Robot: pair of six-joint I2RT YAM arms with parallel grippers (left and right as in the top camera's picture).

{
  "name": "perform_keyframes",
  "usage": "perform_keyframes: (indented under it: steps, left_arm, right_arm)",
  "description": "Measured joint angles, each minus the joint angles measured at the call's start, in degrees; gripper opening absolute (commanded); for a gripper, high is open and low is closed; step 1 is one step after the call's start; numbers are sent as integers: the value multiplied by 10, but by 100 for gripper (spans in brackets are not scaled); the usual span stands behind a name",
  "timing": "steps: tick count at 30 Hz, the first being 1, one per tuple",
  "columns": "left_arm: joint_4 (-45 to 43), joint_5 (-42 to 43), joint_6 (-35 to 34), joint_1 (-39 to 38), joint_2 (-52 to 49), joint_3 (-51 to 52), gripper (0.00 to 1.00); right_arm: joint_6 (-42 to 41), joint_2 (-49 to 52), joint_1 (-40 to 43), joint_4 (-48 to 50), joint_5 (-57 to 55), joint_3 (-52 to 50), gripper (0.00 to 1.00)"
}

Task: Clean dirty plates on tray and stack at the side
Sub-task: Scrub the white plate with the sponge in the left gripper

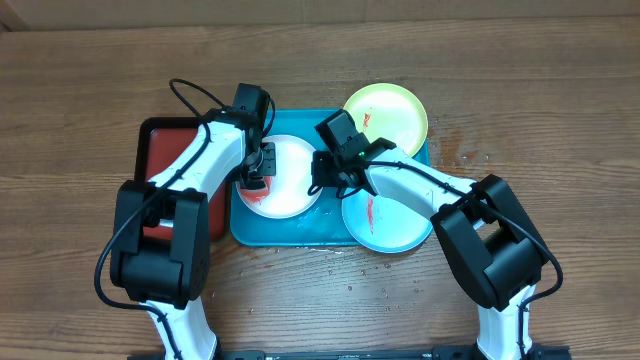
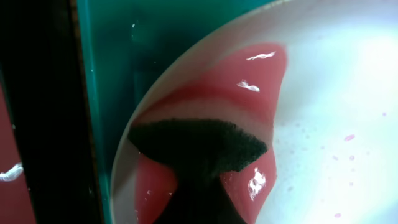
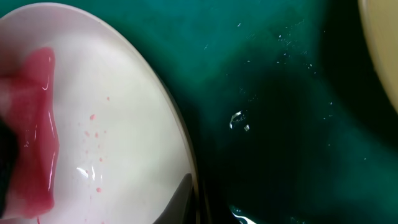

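left gripper (image 1: 257, 176), closed on sponge (image 2: 199, 146), touches white plate (image 1: 295, 187); right gripper (image 1: 322, 178) closed at rim.

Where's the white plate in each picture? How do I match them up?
Overhead: the white plate sits in the middle, on the left half of the blue tray.
Left wrist: the white plate fills the right side.
Right wrist: the white plate fills the left side.
Shared landmark: the wet red smear on that plate.
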State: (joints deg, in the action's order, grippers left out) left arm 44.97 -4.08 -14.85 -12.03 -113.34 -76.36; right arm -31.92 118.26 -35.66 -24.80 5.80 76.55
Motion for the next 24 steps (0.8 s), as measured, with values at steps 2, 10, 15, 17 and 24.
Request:
perform_keyframes:
  steps: [2, 10, 15, 17, 24]
  left_arm:
    - [-1, 17, 29, 0, 2, 3, 4]
    - [33, 214, 199, 3, 2, 11, 4]
    - [17, 224, 205, 2, 2, 16, 4]
    - [2, 196, 176, 0, 2, 17, 4]
    - [-71, 48, 60, -12, 4, 16, 4]
  right_arm:
    - [0, 0, 0, 0, 0, 0, 4]
    - [0, 0, 0, -1, 0, 0, 4]
    - [0, 0, 0, -1, 0, 0, 4]
    - [0, 0, 0, 0, 0, 0, 4]
    - [-3, 2, 0, 4, 0, 0, 4]
